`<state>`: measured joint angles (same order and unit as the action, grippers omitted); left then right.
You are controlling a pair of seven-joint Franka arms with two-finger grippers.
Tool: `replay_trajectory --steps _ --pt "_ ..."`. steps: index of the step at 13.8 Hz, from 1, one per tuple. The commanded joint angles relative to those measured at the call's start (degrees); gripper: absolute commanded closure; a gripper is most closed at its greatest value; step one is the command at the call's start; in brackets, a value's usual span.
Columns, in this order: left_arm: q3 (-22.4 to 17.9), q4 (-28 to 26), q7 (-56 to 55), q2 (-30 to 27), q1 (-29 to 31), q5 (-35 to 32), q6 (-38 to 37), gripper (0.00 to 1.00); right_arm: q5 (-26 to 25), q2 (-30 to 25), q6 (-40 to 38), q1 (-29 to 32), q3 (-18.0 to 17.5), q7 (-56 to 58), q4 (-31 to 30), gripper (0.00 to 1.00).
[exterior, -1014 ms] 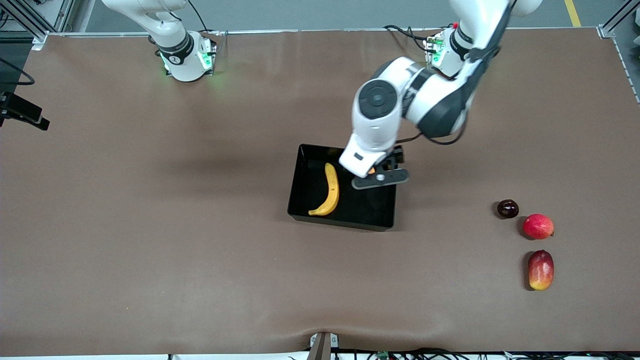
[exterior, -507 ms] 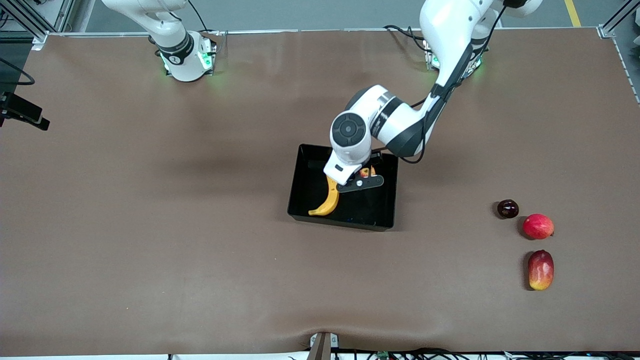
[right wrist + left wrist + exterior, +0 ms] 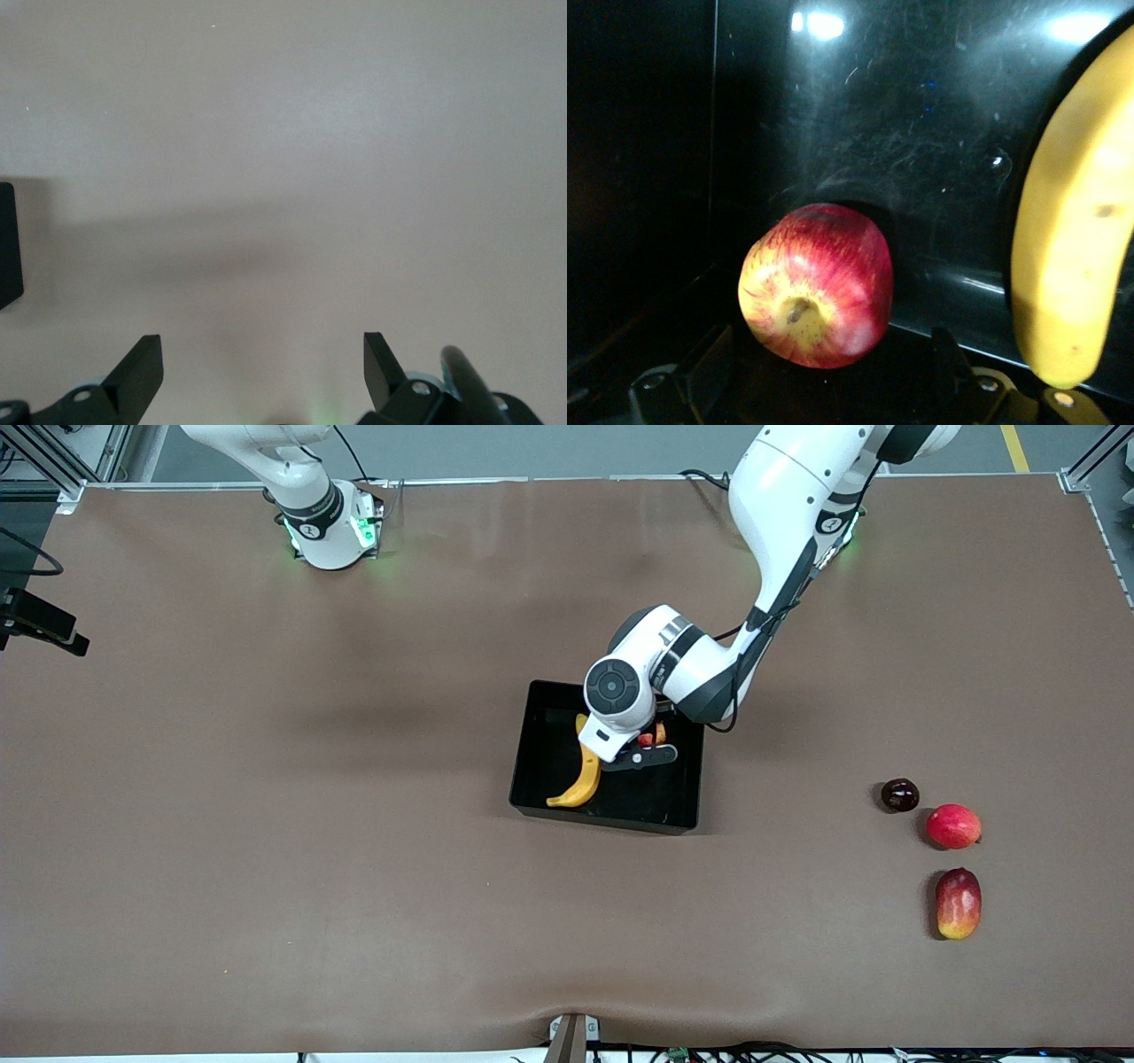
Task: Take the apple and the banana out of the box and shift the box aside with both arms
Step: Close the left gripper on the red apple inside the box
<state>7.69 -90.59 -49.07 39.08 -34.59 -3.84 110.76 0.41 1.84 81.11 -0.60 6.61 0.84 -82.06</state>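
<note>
Looking across the surface (image 3: 266,824) from the front camera, we see the left arm reaching down from its base into the box (image 3: 540,779), which sits near the middle of the surface. The left gripper (image 3: 651,742) is low inside the box, and a bit of red and yellow, the apple (image 3: 649,738), shows at its tip. The arm's wrist housing covers the upper end of the banana (image 3: 582,781), which lies in the box at about nine o'clock from the gripper, its lower tip curving toward the box's near wall. Well apart, toward the left arm's end of the surface, three fruits stand in a loose group: a dark maroon fruit (image 3: 899,794), a round red fruit (image 3: 953,825) just at its four o'clock, and a mango (image 3: 958,903) at six o'clock from that one. The right arm waits near its base.

From the left wrist camera, we find the apple (image 3: 817,285) sitting between the two dark fingers (image 3: 700,376), which stand spread on either side of it; we cannot tell whether they touch it. The banana (image 3: 1067,257) lies at the apple's three o'clock, apart from it, on the box's glossy floor (image 3: 921,115).

From the right wrist camera, we see the right gripper (image 3: 263,367) with its fingers (image 3: 137,372) parted wide and holding nothing, over bare surface (image 3: 292,159).
</note>
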Motion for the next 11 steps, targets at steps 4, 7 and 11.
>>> replay_trajectory --steps 4,7,11 --pt "0.0 -1.1 1.1 0.0 0.1 -1.3 0.4 0.47 0.5 0.1 -0.3 0.8 -0.6 0.5 0.4 0.00" --pt "0.0 -0.6 1.1 -0.1 0.4 -1.3 0.3 1.00 0.5 0.1 -0.3 0.8 -0.7 0.5 0.4 0.00" --pt "-0.1 1.5 0.6 -1.6 0.8 -1.3 -0.2 1.00 2.4 0.0 -0.3 0.5 -0.9 0.5 0.5 0.00"
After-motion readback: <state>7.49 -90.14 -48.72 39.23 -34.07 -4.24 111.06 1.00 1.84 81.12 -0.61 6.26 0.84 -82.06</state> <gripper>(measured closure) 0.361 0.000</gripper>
